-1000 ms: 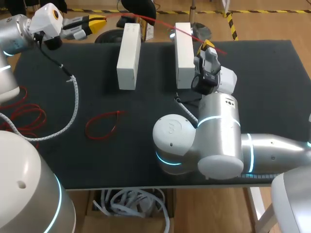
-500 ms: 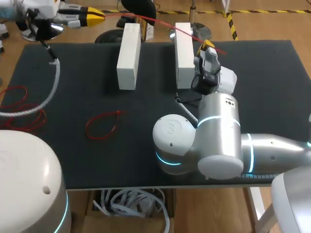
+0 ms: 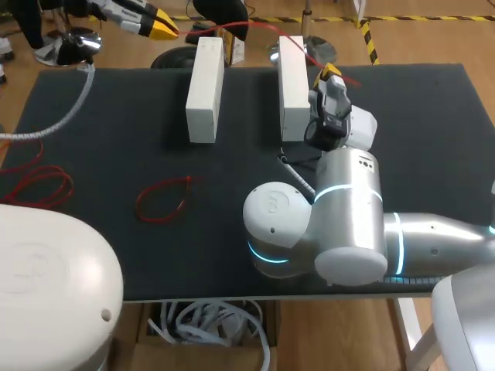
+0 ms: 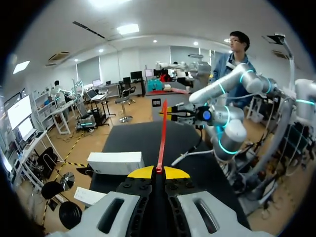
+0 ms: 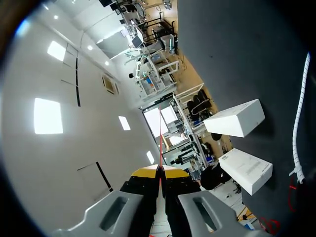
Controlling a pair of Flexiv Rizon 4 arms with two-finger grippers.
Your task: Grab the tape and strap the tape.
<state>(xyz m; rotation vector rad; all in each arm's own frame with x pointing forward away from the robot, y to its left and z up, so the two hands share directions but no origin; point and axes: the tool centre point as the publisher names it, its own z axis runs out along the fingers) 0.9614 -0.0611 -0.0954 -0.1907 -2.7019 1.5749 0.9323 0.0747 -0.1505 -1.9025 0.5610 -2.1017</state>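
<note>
Fig.: red tape (image 3: 309,58) spans in a loose arc above the table (image 3: 433,139), over two white boxes (image 3: 205,89), w/ my L fingers (image 3: 158,27) and R fingers (image 3: 331,72) each pinched narrow on one end; risk, as I judge it: a hard L pull slips it free or snags a box.

matt black tabletop (image 3: 433,139), glossy right arm shell (image 3: 352,224), smooth red tape (image 4: 162,133)

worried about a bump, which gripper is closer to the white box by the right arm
Right. The right gripper, shut on the red tape, is beside that white box. The left gripper, shut on the tape's other end, is past the table's far edge, beyond the other box.
</note>
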